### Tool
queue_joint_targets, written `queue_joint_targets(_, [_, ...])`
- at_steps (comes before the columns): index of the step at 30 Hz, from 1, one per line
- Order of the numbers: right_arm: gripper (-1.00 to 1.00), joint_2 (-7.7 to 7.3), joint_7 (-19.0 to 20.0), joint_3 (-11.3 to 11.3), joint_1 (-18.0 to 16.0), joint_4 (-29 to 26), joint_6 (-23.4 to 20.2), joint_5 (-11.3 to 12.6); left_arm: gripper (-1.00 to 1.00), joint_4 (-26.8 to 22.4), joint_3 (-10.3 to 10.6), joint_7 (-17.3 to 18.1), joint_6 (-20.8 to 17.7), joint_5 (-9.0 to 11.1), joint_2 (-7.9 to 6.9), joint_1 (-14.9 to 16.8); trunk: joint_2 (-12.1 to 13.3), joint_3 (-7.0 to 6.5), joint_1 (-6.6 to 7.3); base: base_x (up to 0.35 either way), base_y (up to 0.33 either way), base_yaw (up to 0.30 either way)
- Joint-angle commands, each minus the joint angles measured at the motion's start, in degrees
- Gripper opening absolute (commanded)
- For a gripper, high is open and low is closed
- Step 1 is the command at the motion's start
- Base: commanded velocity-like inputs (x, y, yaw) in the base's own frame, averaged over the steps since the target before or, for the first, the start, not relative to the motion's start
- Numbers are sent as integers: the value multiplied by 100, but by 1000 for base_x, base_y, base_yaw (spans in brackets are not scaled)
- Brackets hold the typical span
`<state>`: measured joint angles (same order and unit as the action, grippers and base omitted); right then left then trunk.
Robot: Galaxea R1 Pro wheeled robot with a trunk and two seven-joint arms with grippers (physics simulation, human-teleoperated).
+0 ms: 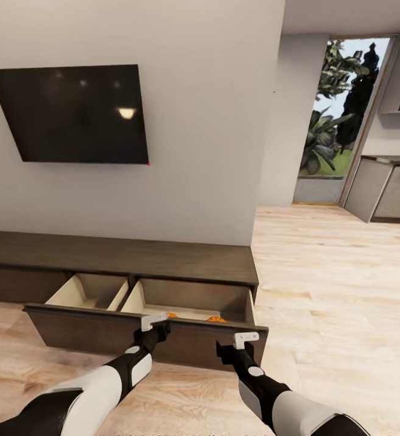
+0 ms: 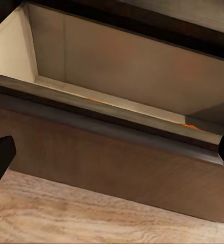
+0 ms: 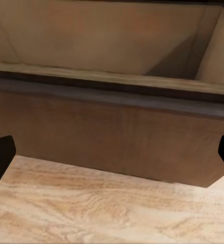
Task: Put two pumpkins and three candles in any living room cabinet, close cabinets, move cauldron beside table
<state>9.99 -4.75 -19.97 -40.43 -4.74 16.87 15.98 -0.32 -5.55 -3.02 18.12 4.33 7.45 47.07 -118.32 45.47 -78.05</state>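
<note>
Room: pale wall with a TV upper left of the frame, light wood floor, doorway with plants upper right. The cabinet runs along the wall, lower left; its wide drawer is pulled out, long axis left-right across the frame. Two pumpkins peek orange inside the drawer's right compartment. Left gripper and right gripper sit at the drawer front, fingers spread, holding nothing; likely a push shut.
</note>
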Motion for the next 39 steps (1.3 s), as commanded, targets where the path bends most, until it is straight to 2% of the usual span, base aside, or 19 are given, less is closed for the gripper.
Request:
queue_joint_targets(1, [100,1,-27,-50,0,6,34,46,100,5,-34,1,119,15,2,-2,-44,24,-22,0,0,0])
queue_joint_targets(6, [100,1,-43,-51,7,4,60,50,100,1,-34,-49,287,10,-1,-10,-245,114,-132,0,0,0])
queue_joint_targets(8, [100,1,-50,-47,8,-1,66,54,100,-9,-21,-178,334,-9,-3,-12,-325,149,-175,0,0,0])
queue_joint_targets(12, [100,1,-61,-18,9,-26,70,61,100,-49,-4,-427,411,-210,-6,-13,-485,221,-263,0,0,0])
queue_joint_targets(15, [100,1,-74,-10,9,-67,71,63,100,-86,0,-486,432,-337,-14,-13,-606,275,-329,0,0,0])
queue_joint_targets(23, [100,1,-86,-7,9,-306,71,67,100,-104,-12,-505,437,-389,-23,-13,-926,419,-505,0,0,0])
queue_joint_targets(30, [100,1,-92,-2,9,-358,79,67,100,-159,-23,-506,429,-398,-90,-13,-1207,544,-659,0,0,0])
queue_joint_targets(31, [100,1,-92,-27,9,-360,86,64,100,-161,-23,-506,426,-398,-146,-13,-1247,562,-681,0,0,0])
queue_joint_targets(39, [100,1,-88,-28,9,-361,187,63,100,-166,2,-506,451,-420,-198,-14,-1568,706,-856,0,0,0])
